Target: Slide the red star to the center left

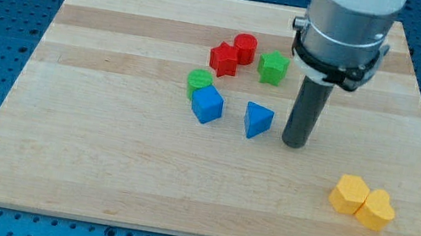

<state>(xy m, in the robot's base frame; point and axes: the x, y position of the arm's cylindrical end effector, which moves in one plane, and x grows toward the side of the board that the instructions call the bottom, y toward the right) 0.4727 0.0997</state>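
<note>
In the camera view, the red star (224, 58) sits in a cluster a little above the middle of the worktop (96, 133), touching the red cylinder (244, 48) at its upper right. The green star (272, 67) is just to the right of the pair, and the green cylinder (199, 81) and blue cube (207, 104) lie just below. By my reading nothing of the slide is done: the star is well apart from the center left.

My tip (294, 143) stands just right of the blue triangle (257, 121), below and to the right of the red star, touching no block. There are no jaws on this arm, only a rod, and it holds nothing.

The whole left half of the worktop is bare, so the path leftward looks open. I judge the tip must first get to the star's right side, between it and the green star, where room is tight. The two yellow blocks (362, 200) at the lower right are well out of the way.
</note>
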